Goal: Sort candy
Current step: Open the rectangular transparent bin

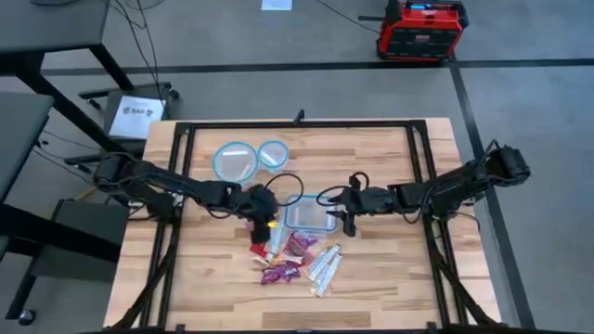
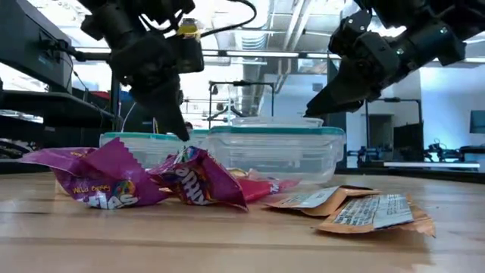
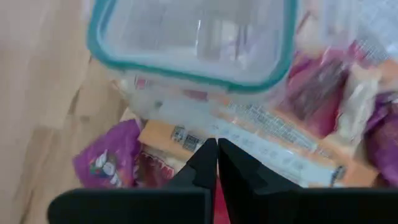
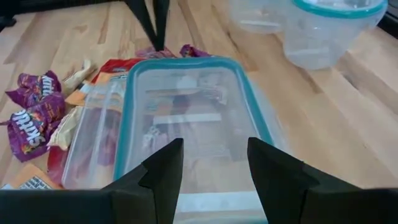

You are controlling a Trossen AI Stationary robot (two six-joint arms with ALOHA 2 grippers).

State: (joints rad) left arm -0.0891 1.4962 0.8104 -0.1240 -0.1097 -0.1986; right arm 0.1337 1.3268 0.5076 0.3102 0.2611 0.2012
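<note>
We see the left gripper [image 3: 217, 163] clenched empty beside the clear rectangular teal-rimmed container [image 4: 186, 118]; right gripper [image 4: 214, 163] spread above it. Pile of small wrapped candy [image 1: 295, 258] lies just beside the container. We'd open up, take one wrapper only.

Even overhead light falls on the desk [image 1: 390, 278], with soft shadows. In the low view, bright ceiling strips wash out the background. The left wrist view is blurred, perhaps from motion; the container [image 3: 193, 43] looks smeared.

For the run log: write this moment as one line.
left gripper shut above candy | right gripper open over rectangular container
</note>
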